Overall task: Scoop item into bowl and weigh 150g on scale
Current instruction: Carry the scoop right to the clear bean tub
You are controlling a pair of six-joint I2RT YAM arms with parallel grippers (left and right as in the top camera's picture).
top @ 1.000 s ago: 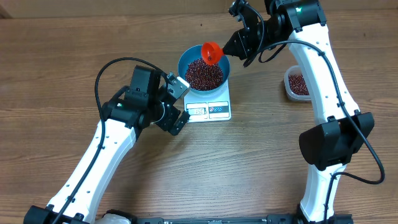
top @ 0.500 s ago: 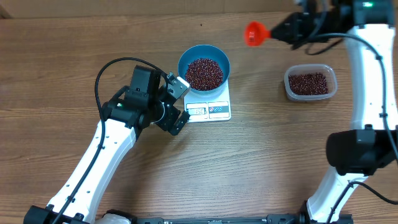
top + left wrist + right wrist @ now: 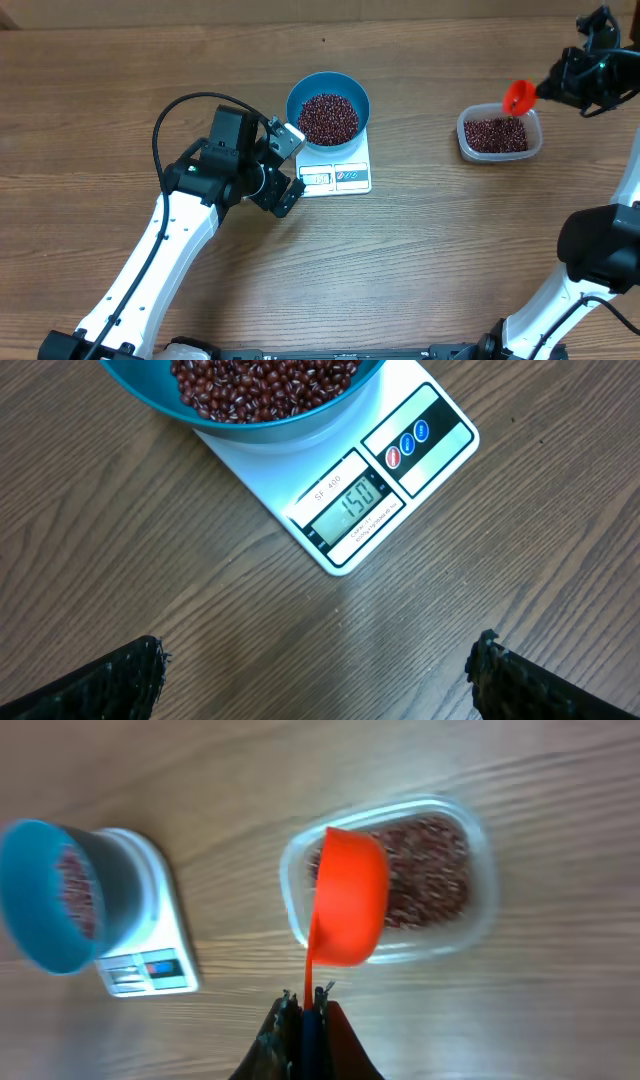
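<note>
Surface: brown wood-grain table [image 3: 120, 80], bare in the upper left of the overhead frame.

Task items: blue bowl [image 3: 292, 100] sits on the white scale [image 3: 340, 178] at centre frame, filled with dark red-brown beans [image 3: 328, 118]. In the left wrist view the scale's display [image 3: 350, 505] reads 150.

Left claw [image 3: 292, 168]: fingers spread wide apart, holding nothing. It sits just left of the scale's display edge, and the bowl is just up and to its right. In the left wrist view its two fingertips [image 3: 130, 670] show in the lower corners, with bare table between them and the scale.

Right claw [image 3: 548, 88]: at the far right edge of the frame, well apart from bowl and scale. It is clamped on the handle of an orange-red scoop [image 3: 517, 97], which hangs over the upper rim of a clear tub [image 3: 463, 140] that also holds beans. The right wrist view is blurred, with the scoop [image 3: 350, 895] over the tub's left half.

Change: one second earlier the scoop was at the bowl's upper right rim, and half a second earlier it was in mid-air between bowl and tub. Left arm, bowl and scale have not moved.
</note>
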